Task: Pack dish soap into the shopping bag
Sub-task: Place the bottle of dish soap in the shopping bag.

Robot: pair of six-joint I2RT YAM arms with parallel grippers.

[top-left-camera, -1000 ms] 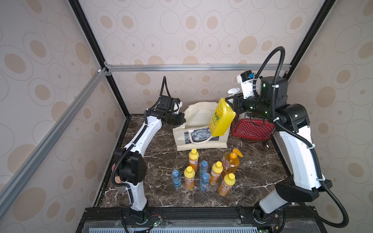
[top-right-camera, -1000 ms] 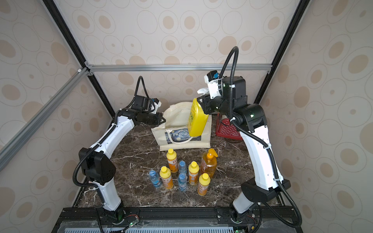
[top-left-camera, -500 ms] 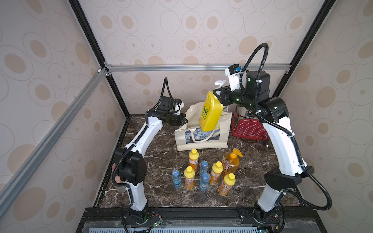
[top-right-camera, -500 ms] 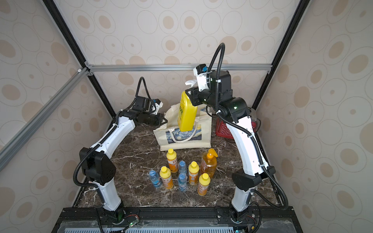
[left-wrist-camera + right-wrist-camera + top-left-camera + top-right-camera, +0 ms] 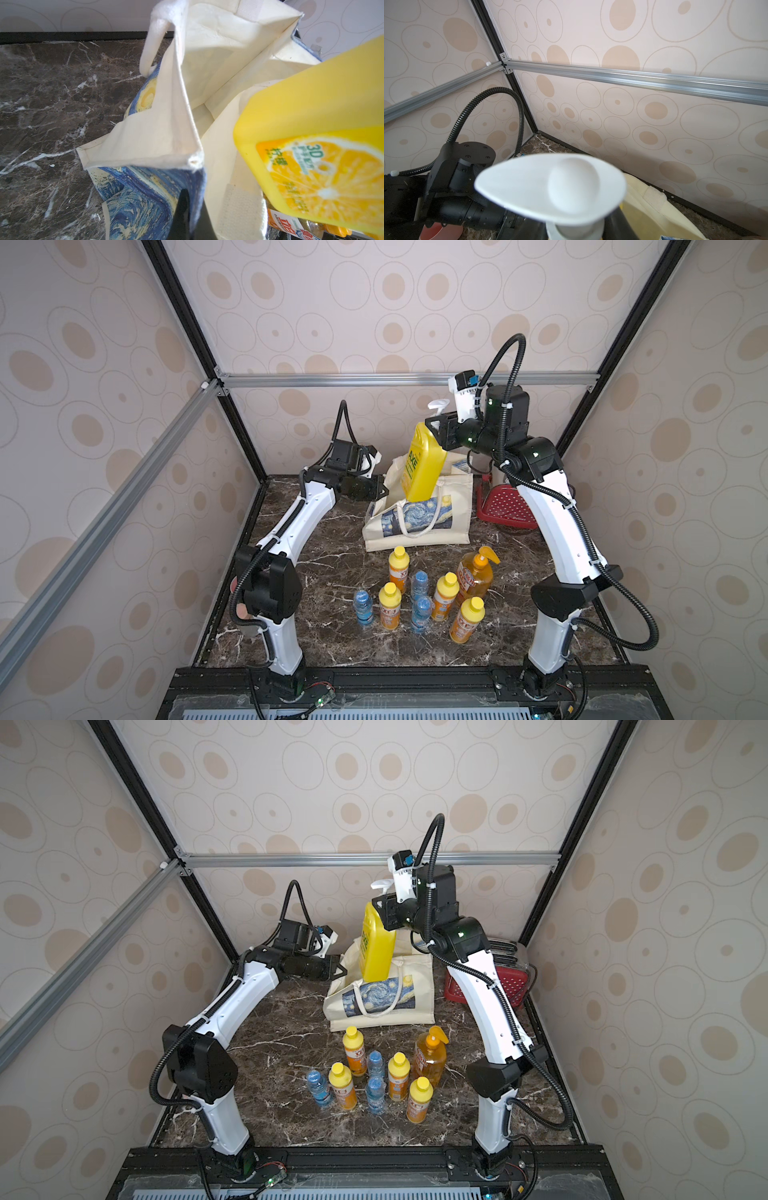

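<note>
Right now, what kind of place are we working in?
Probably a staged robot test cell, not a real shop: wallpapered panels on an aluminium frame, enclosing a marble-look tabletop.

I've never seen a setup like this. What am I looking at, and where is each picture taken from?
These are two white-and-black robot arms fixed to a dark marble table. Two pictures look down from overhead, nearly identical; the other two come from a camera on each arm's wrist. The right arm's fingers hold a big yellow soap bottle with a white pump by its neck, tilted over a cream canvas tote bag with a blue swirly print. The left arm's fingers pinch the tote's edge. On the table stand four small orange yellow-capped bottles, an amber pump bottle and three clear blue-capped water bottles; a red toaster sits beside the tote.
</note>
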